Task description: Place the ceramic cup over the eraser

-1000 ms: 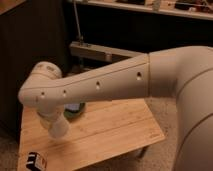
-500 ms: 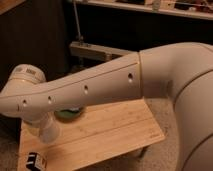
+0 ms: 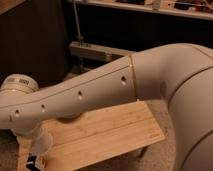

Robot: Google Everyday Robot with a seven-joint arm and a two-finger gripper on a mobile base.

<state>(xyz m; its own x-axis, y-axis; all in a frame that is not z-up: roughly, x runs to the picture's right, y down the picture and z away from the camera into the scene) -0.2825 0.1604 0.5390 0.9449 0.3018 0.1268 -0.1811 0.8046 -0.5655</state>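
Note:
My long white arm (image 3: 100, 85) reaches across the view to the lower left. At its end the gripper (image 3: 34, 136) hangs high over the wooden table's (image 3: 110, 131) left front corner, mostly hidden by the wrist. It holds the white ceramic cup (image 3: 41, 144), which shows just under the arm. The eraser (image 3: 33, 162), a small black block with white marks, lies at the bottom left edge of the view, directly below and slightly left of the cup. The cup does not touch it.
The table's right edge (image 3: 161, 136) drops to a grey floor. A grey shelf ledge (image 3: 100, 51) and dark furniture stand behind the table. The green bowl is hidden behind my arm.
The arm has swung left, carrying the cup from the table's middle toward the left front corner. The cup now hangs well above the eraser. The bowl has gone out of sight behind the arm.

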